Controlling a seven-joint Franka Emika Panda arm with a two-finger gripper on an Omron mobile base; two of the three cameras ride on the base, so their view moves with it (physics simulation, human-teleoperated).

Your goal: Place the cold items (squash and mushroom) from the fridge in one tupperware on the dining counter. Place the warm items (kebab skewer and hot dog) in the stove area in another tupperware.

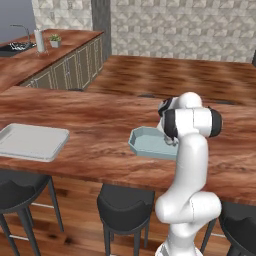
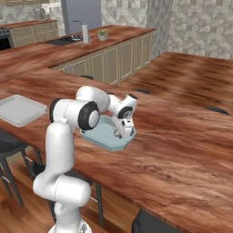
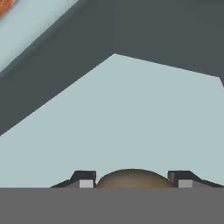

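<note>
A brown rounded item, apparently the mushroom [image 3: 132,178], is seen between the gripper [image 3: 132,180]'s parted fingers, low inside the tupperware [image 2: 98,135].

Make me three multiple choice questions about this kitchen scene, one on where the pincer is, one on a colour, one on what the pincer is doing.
1. Where is the pincer?
A. Down inside the tupperware
B. Over the grey tray
C. At the sink

2. What colour is the tupperware?
A. Red
B. Pale blue
C. Black

3. What is between the pincer's fingertips?
A. Nothing
B. A rounded brown item
C. A metal fork

Answers:
1 A, the right base view shows the hand dipped into the container on the dining counter.
2 B, its floor and walls are light blue.
3 B, the hand view shows a brown dome between the two tips.
</note>
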